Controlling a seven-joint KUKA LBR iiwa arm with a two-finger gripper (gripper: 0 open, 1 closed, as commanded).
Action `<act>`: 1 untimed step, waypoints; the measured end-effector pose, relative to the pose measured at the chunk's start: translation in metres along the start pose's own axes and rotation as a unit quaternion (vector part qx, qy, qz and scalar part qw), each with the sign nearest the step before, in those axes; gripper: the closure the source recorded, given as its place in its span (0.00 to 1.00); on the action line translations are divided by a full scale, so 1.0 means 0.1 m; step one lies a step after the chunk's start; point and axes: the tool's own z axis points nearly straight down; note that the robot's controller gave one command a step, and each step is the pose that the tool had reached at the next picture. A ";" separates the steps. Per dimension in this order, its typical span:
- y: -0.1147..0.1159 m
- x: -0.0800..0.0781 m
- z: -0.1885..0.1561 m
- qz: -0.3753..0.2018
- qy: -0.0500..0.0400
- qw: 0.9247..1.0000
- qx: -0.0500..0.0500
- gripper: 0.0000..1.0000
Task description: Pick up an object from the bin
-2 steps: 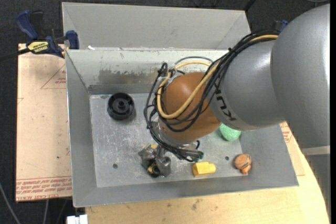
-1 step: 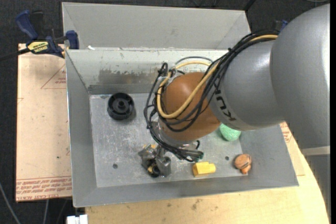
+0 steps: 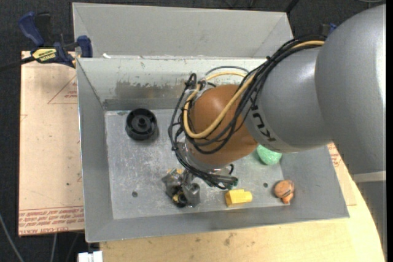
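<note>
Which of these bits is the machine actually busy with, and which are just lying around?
In the job: the gripper, low at the front of the grey bin; what lies under it I cannot tell.
Lying about: black wheel at back left; yellow block beside the gripper; orange lump; green thing half under the arm.

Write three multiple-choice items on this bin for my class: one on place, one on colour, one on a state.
1. Where does the black round part lie?
A far left of the bin floor; B front right corner; C on the rim.
2. What colour is the small block just to the view's right of the gripper?
A red; B yellow; C white.
3. How is that block?
A lifted off the floor; B leaning on a wall; C lying free on the floor.
Key: A, it sits near the back-left walls; B, it is plainly yellow; C, it lies flat, apart from the gripper.
</note>
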 end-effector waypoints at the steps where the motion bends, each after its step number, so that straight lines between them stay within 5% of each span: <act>1: 0.00 0.00 0.00 0.000 0.000 1.000 0.000 1.00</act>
